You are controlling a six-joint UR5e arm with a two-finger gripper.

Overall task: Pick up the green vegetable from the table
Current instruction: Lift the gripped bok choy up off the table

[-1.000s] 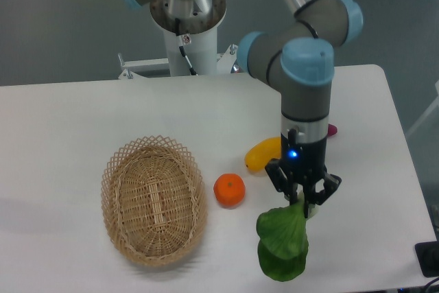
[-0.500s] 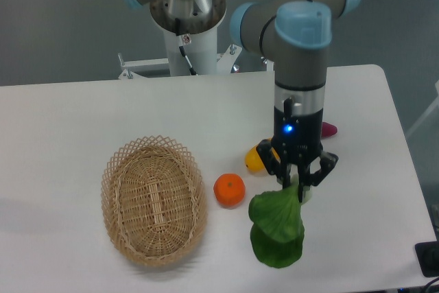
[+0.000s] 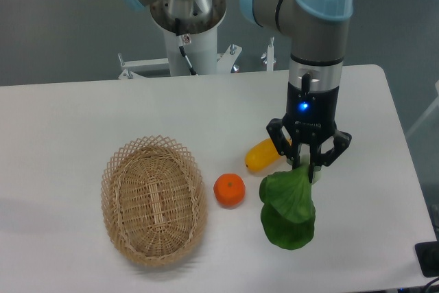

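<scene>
One thing in my jaws right now: the bok-choy-like green vegetable with broad dark leaves. I've got it by the narrow stalk end, which makes sense since that's the only part slim and firm enough to pinch; the floppy leaves would just fold. So the whole thing hangs leaves-down below me, over the front right part of the white rounded-corner tabletop. Whether the bottom leaf is fully clear of the surface or brushing it, I honestly can't say from this angle, though I'd guess it's lifted.

My jaws are closed in tight on that stalk, with only its thickness between the fingers. The pale end is mostly tucked behind them, so you barely see it.

Everything else sits to the side:
- yellow oblong fruit, just beside me on the tabletop, partly behind my fingers
- small round orange, near the leaves but apart from them
- oval woven wicker basket, well off to the other side

I'm pointing down at a slant, so the weight hangs at an angle to my fingers rather than straight in line with them. My read is the pickup is basically done, and the main risk is the smooth toy stalk slipping out if I swing.
</scene>
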